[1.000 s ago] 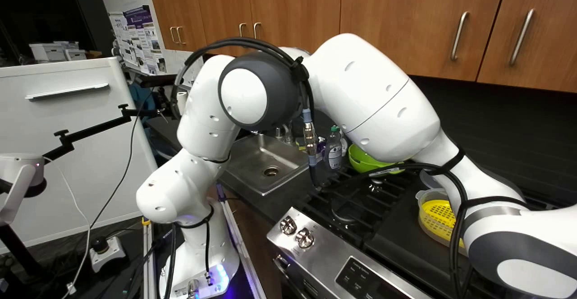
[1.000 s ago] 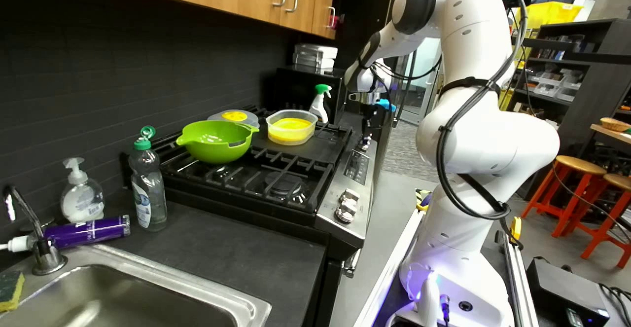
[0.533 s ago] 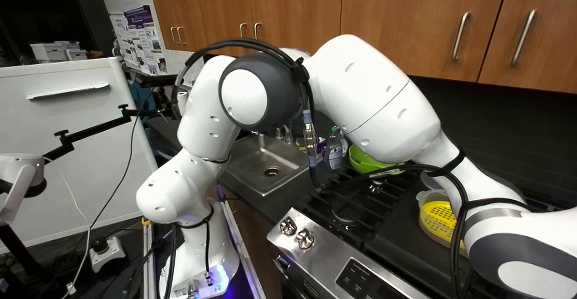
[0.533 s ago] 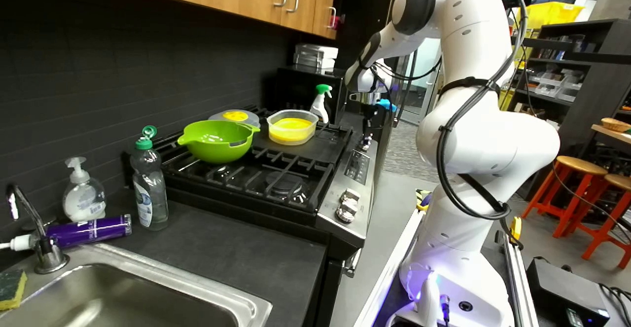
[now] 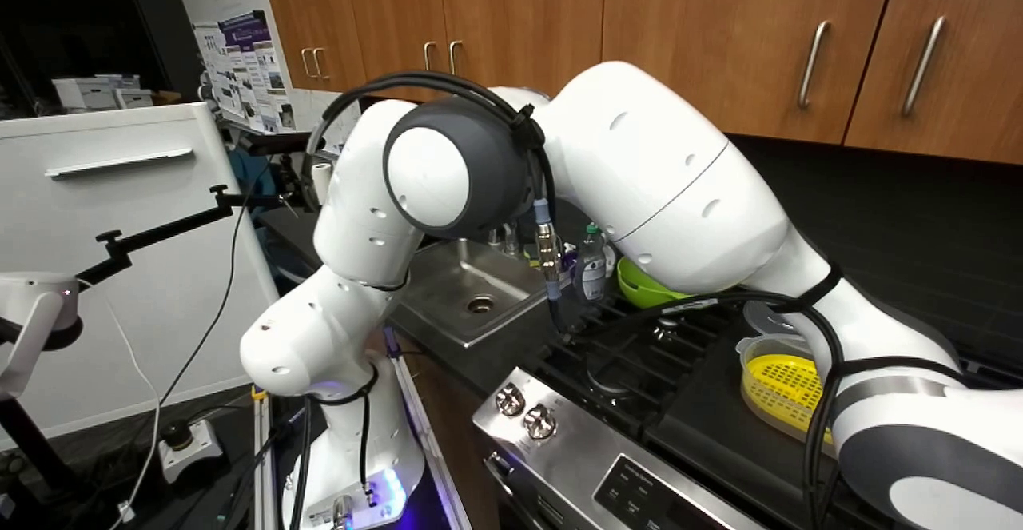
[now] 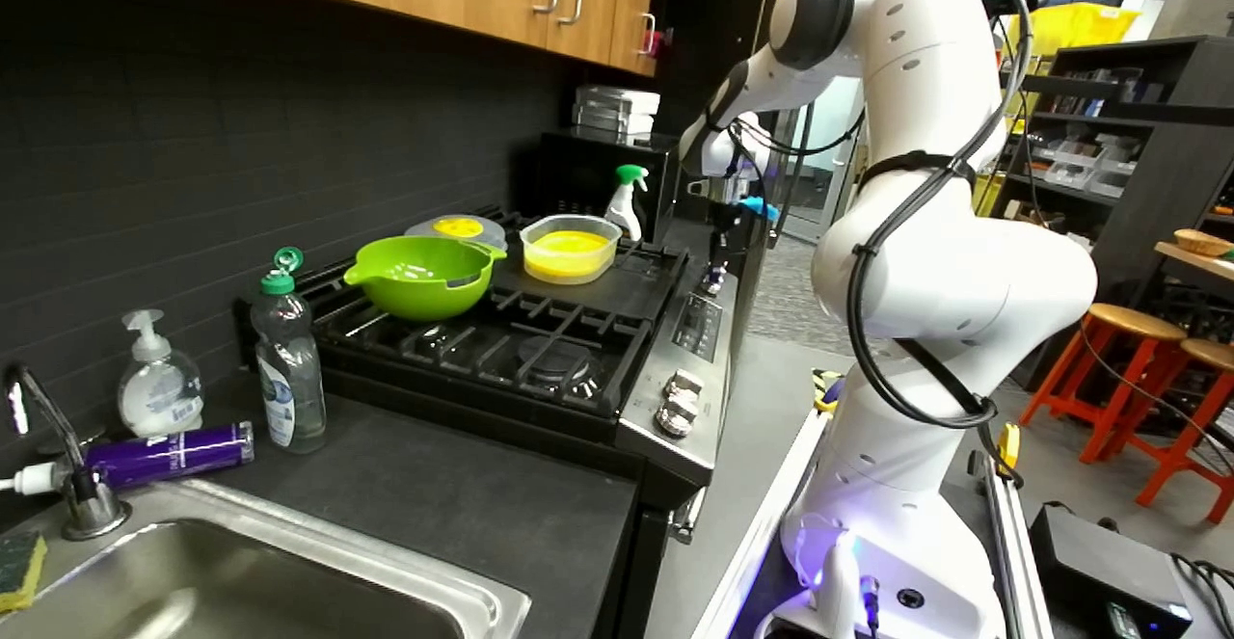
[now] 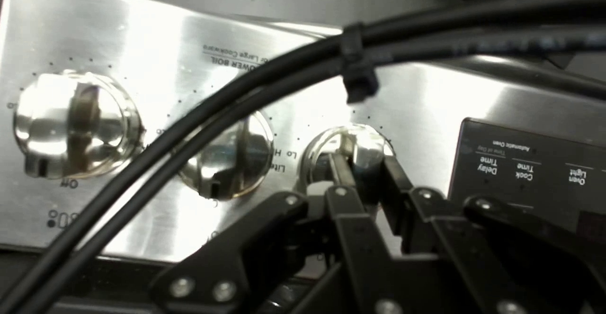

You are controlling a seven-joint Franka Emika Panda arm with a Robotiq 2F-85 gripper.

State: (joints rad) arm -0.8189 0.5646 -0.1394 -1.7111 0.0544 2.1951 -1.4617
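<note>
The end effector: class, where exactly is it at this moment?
In the wrist view, the end effector spans the lower middle and right, its tips at the rightmost visible knob; the dark control panel lies to that knob's right.

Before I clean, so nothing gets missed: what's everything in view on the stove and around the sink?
sink: one, silver, in counter
faucet: one, silver, at sink
sponge: one, green/yellow, by sink
bottles: three, one purple, two clear, near sink
bowl: one, green, on stove
tub: one, clear/yellow, on stove
flat piece: one, grey/yellow, beside tub
spray bottle: one, white/green, beyond tub
knobs: five, silver, stove front
arm: one, white, beside stove
jaws: two, black, parted at one knob, grip unclear
</note>
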